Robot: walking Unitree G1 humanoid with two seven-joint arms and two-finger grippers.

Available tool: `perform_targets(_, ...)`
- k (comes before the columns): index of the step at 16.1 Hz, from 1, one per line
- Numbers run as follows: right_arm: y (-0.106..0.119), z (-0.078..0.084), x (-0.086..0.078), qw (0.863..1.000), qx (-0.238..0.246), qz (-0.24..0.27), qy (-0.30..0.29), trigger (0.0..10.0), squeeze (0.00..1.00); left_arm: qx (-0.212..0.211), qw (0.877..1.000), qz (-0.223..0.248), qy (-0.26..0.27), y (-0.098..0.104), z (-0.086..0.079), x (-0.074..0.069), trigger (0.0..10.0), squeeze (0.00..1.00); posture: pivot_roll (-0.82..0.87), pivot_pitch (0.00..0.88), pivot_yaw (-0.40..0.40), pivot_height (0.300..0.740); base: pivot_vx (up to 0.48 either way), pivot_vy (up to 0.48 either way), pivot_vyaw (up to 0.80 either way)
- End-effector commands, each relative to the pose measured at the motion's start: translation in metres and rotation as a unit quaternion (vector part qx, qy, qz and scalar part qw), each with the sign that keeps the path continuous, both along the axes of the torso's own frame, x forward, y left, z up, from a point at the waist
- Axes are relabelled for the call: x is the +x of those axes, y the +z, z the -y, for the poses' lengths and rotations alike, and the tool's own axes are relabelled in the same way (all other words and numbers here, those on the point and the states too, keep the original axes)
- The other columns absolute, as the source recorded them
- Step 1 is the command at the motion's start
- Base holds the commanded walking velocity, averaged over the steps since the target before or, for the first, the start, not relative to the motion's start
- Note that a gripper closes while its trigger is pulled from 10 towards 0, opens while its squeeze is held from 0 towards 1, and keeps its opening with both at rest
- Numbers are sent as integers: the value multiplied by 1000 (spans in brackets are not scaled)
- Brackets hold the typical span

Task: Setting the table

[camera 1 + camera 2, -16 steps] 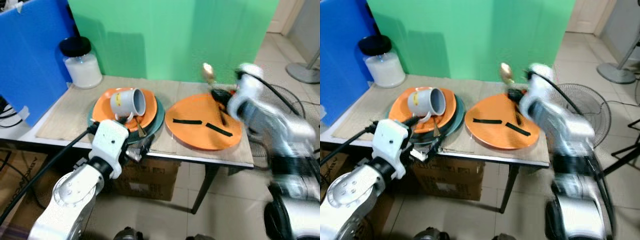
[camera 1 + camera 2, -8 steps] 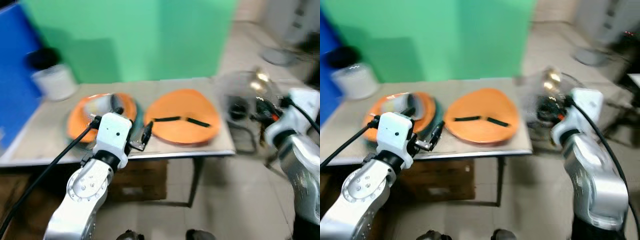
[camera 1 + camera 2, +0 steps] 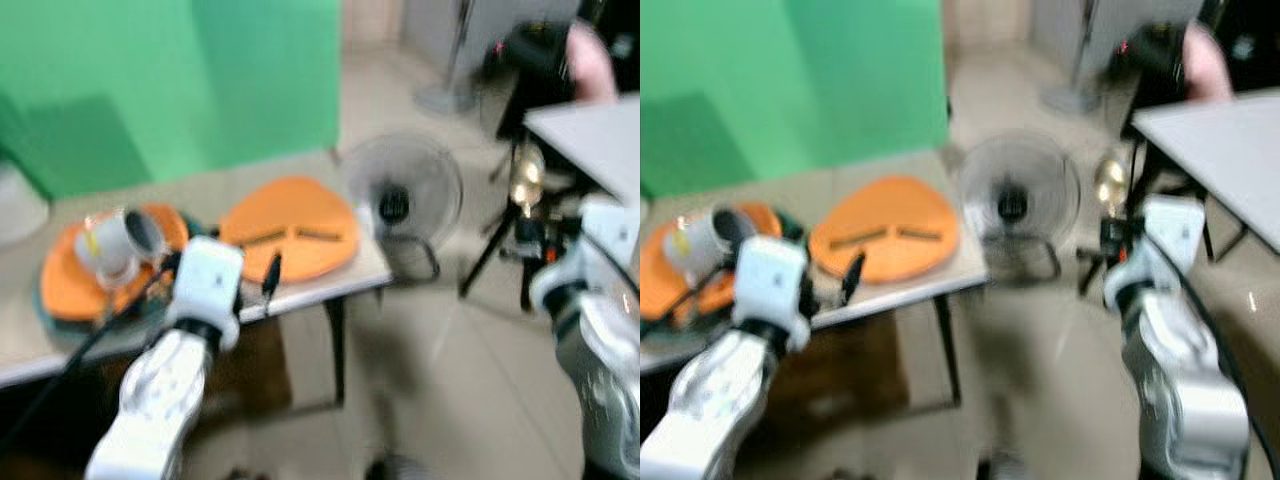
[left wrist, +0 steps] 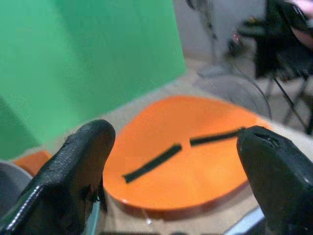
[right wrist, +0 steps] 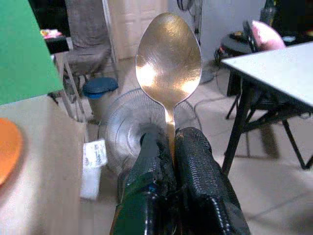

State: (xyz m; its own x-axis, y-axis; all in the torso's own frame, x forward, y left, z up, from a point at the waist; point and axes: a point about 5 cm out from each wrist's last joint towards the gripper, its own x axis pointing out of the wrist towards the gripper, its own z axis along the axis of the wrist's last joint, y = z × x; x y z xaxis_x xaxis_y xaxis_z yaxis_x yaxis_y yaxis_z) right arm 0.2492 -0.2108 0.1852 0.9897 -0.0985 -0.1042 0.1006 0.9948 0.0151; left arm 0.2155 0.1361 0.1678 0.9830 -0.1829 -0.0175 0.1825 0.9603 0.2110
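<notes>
One spoon [image 5: 168, 63], right tool [image 5: 172, 147]

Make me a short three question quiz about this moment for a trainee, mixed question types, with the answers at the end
1. True or false: the right pincer is shut on the spoon, bowl end pointing away from the wrist.
2. Multiple choice: what lies in front of the open left pincer? A) a glass bowl B) the orange plate with two black strips C) a folded napkin
3. Fill in: the grey cup lies tipped on its side on a second ____ plate at the table's left end.

Key
1. True: the two black fingers close on the spoon's handle.
2. B.
3. Orange.
</notes>
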Motion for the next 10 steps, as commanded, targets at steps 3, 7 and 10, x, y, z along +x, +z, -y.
perform_targets(3, -2, -7, 1, 1000, -3, -1, -11, 10000, 0, 0, 1000, 2, 5, 1, -4, 0, 10000, 0, -71, 77, 69, 740, 92, 0, -777)
perform_targets(7, -4, -10, 2, 1000, -3, -6, -12, 10000, 0, -2, 1000, 4, 12, 2, -10, 3, 10000, 0, -72, 75, 70, 740, 313, 0, -780)
perform_targets(10, -4, -16, 6, 1000, -3, -8, -8, 10000, 0, 1, 1000, 5, 18, 3, -16, 5, 10000, 0, -79, 77, 78, 740, 373, 0, -775)
